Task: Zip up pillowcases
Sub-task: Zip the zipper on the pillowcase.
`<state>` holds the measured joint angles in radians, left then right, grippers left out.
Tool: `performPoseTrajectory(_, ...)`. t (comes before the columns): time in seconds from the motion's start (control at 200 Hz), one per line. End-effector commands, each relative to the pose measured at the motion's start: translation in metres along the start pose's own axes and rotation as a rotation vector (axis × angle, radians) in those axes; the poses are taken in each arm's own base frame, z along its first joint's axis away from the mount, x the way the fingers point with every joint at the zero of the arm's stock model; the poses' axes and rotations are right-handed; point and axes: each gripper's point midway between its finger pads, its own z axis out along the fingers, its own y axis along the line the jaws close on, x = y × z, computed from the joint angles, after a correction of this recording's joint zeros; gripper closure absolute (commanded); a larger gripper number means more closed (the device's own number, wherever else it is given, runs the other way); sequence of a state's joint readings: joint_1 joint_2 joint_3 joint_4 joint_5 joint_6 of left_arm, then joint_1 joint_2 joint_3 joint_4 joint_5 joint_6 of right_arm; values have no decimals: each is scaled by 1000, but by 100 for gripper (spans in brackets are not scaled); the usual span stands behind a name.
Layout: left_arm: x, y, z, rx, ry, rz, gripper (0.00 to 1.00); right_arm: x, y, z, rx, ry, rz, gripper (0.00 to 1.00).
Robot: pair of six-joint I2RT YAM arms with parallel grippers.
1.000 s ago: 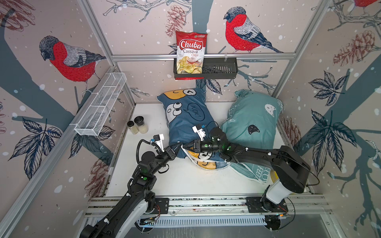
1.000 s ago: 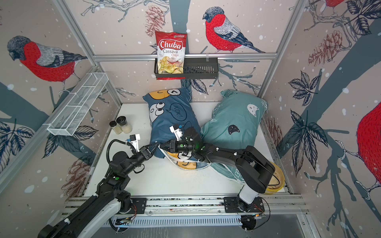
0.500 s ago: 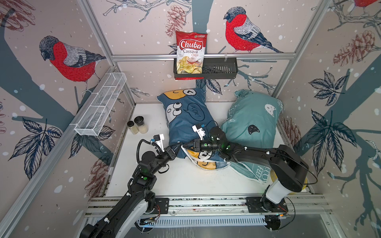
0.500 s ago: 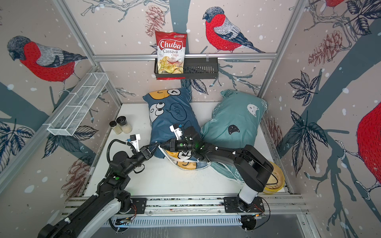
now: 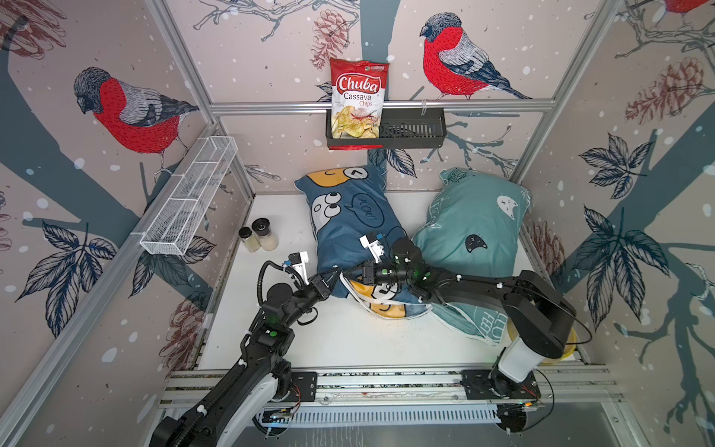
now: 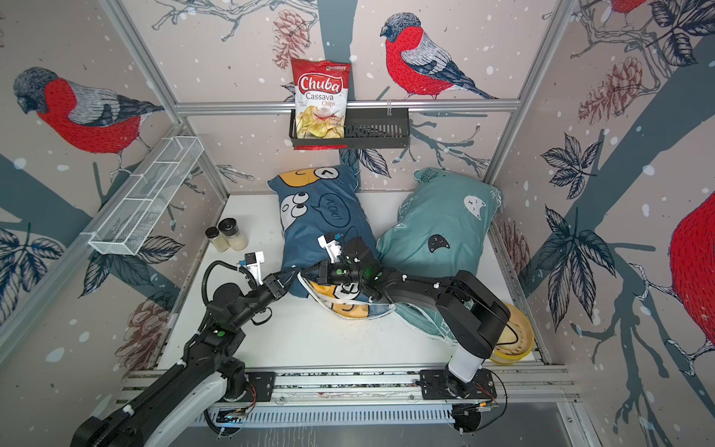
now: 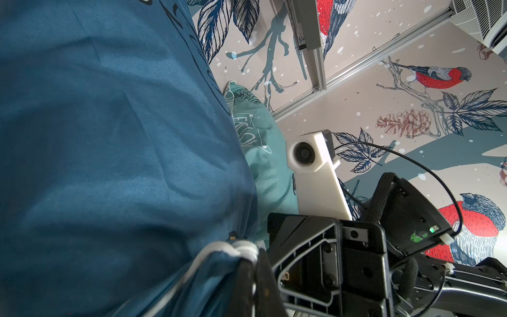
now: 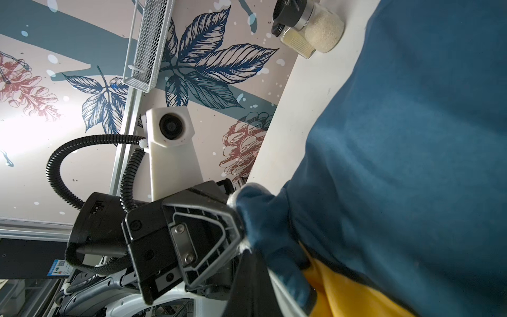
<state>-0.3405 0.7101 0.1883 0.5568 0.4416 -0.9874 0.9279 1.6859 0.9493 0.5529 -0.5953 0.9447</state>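
1. The dark blue pillowcase [image 5: 348, 220] lies left of centre on the white tabletop [image 5: 348, 344], its far end up against the far wall; the teal pillowcase [image 5: 476, 216] lies to its right, touching it about midway along, with its right side close to the right wall.
2. The near end of the dark blue pillowcase gapes; a white zipper edge [image 7: 233, 247] runs along it and orange print shows at the opening.
3. The left end effector [image 5: 336, 275] has its jaws together, clamped on the bunched near left corner of the dark blue pillowcase.
4. The right end effector [image 5: 350, 273] meets it almost tip to tip, jaws together at the same edge; whether they pinch anything cannot be told; its arm lies across the near ends of both pillowcases.
5. Open room: a broad bare band of tabletop between the pillowcases and the near rail [image 5: 387, 381]; a narrower strip on the left, where 2 jars [image 5: 259, 236] stand touching, near the left wall.
6. A yellow round thing [image 6: 518, 340] sits in the near right corner, partly hidden by the right arm.
7. Bird-printed walls close 3 sides; a black basket [image 5: 414, 131] on the far wall holds a chips bag [image 5: 358, 100]; a white wire basket [image 5: 189, 197] hangs on the left wall.
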Motion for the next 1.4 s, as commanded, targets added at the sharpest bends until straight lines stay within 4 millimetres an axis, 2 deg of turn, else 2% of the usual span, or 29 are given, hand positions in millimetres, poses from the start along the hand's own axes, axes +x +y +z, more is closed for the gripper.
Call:
performPoseTrajectory(0.0, -8, -18, 0, 68, -27, 53, 100, -4, 6, 1, -21, -10, -24, 100)
performPoseTrajectory(0.285, -12, -18, -1, 60, -48, 62, 100, -2, 7, -3, -18, -10, -30, 100)
performPoseTrajectory(0.38, -12, -17, 0, 62, -45, 56, 100, -2, 8, -5, -29, -10, -28, 87)
performPoseTrajectory(0.485, -13, -18, 1, 63, -50, 52, 100, 0, 12, -9, -42, -10, -27, 81)
performPoseTrajectory(0.711, -14, -18, 2, 68, -52, 43, 100, 5, 9, -10, -37, -1, -15, 79)
performPoseTrajectory(1.081, -13, -17, 3, 68, -49, 39, 100, 0, 8, -6, -39, -11, -16, 76)
performPoseTrajectory(1.261, -14, -18, 2, 70, -51, 43, 100, 3, 3, -5, -24, 1, -1, 70)
performPoseTrajectory(1.396, -13, -17, 2, 70, -50, 42, 100, 2, 1, -4, -23, -3, 1, 69)
